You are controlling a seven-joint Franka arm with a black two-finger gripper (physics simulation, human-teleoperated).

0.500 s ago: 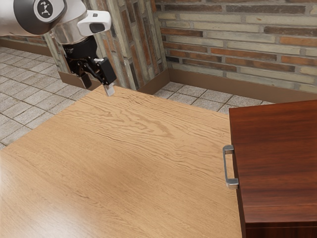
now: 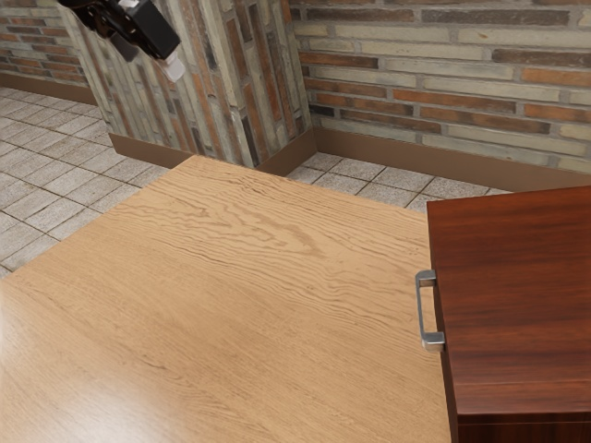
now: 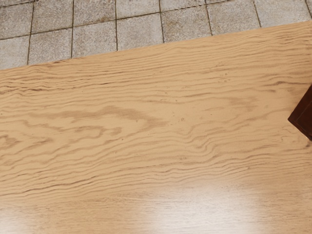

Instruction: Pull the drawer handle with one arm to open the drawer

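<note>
The drawer (image 2: 517,305) is a dark red wooden box sitting on the table (image 2: 231,277) at its edge on the exterior view's right. Its front faces the open tabletop. In the wrist view one dark corner (image 3: 304,117) of it cuts in over the wood.

The handle (image 2: 426,310) is a small grey metal bar on two posts, standing off the front near its upper part. It looks stiff and smooth, so it is likely slippery. The best hold is probably across the middle of the bar, with a pad on each side, not near the posts. The drawer looks solid and may resist at first, so a straight, level pull away from the front suits it.

The gripper (image 2: 146,37) hangs high above the table's far corner, well apart from the handle. I cannot tell whether its jaws are apart or together.

A wide stretch of bare wood lies between them, giving plenty of room to approach and to pull back. The table's far edge drops to the tiled floor (image 2: 46,185)
</note>
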